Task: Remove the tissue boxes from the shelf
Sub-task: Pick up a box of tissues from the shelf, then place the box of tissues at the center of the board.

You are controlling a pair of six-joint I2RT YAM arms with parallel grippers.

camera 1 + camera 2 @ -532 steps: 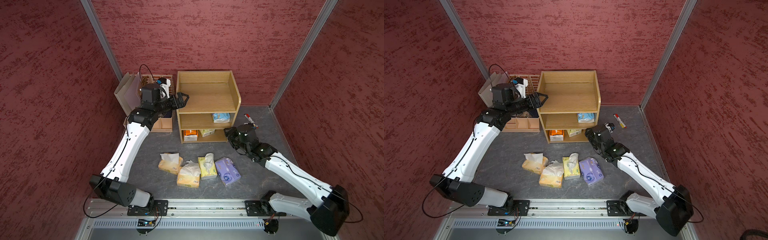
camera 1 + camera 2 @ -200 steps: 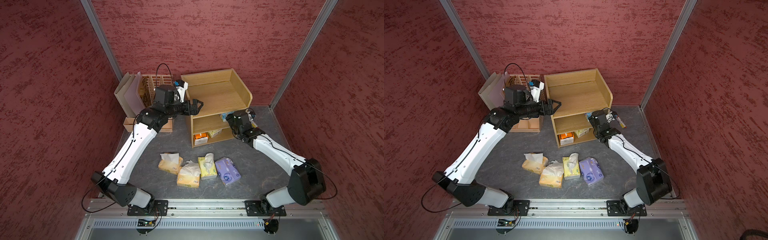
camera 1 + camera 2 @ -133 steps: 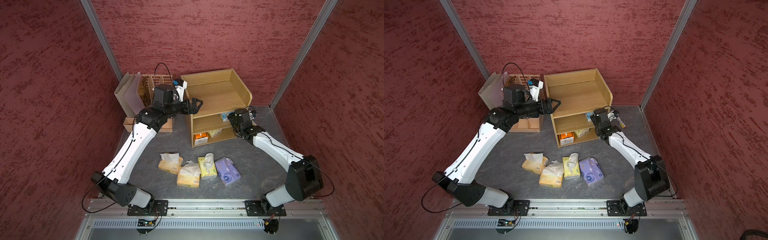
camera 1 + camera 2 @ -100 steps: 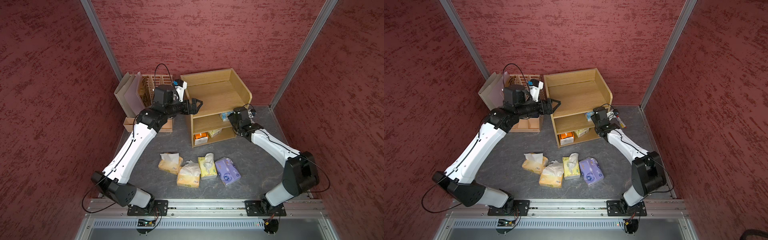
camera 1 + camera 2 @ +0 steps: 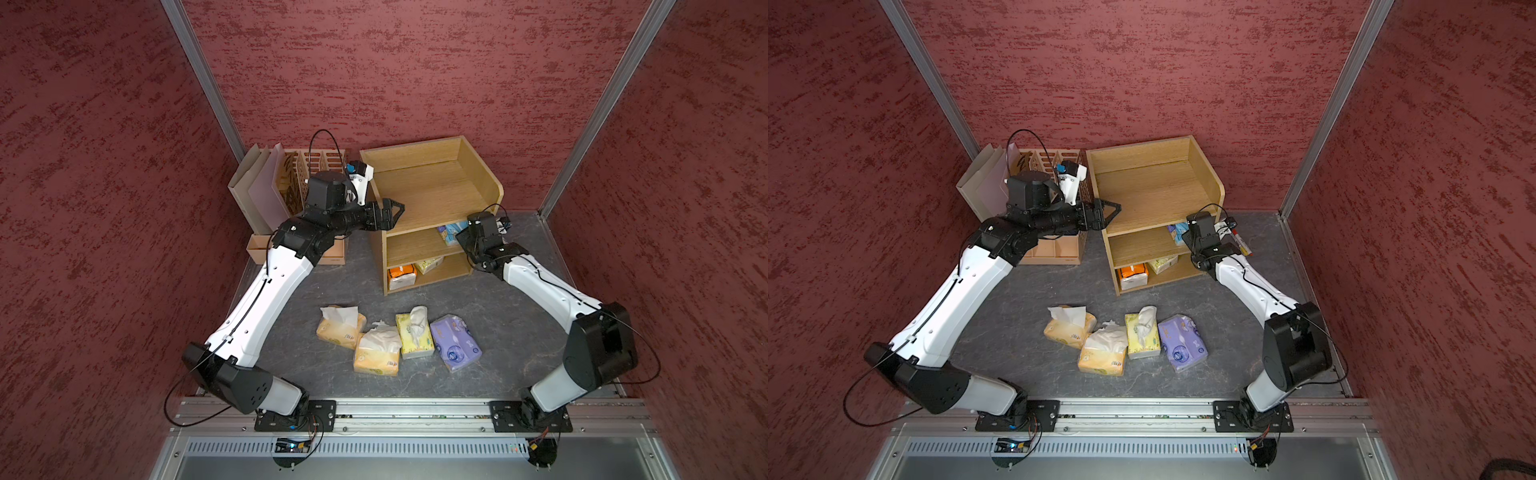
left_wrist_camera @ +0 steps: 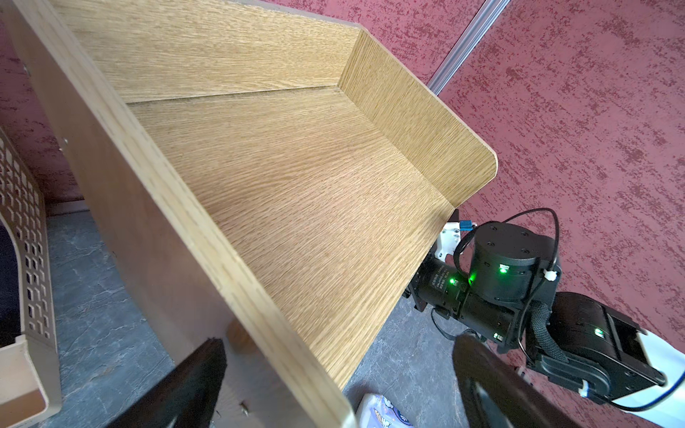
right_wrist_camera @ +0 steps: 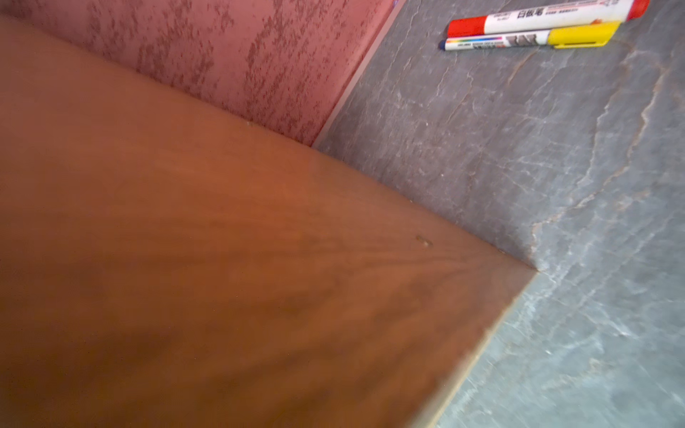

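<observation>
Nearby, file organizer (image 5: pixel 320 164) beside shelf (image 5: pixel 432 195); two markers (image 7: pixel 537 18) (red, yellow) on tabletop (image 7: pixel 556 185)

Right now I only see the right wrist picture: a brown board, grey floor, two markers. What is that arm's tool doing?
Observer: The right tool is shut, tucked into the shelf's middle tier at the light blue tissue pack; whether it grips the pack is hidden.
Visitor: Any other packs in there?
Observer: Two on the bottom tier: an orange-and-white tissue pack and a pale yellow tissue pack.
Visitor: And the other arm?
Observer: The left tool stands open astride the shelf's side wall next to the peach file organizer.
</observation>
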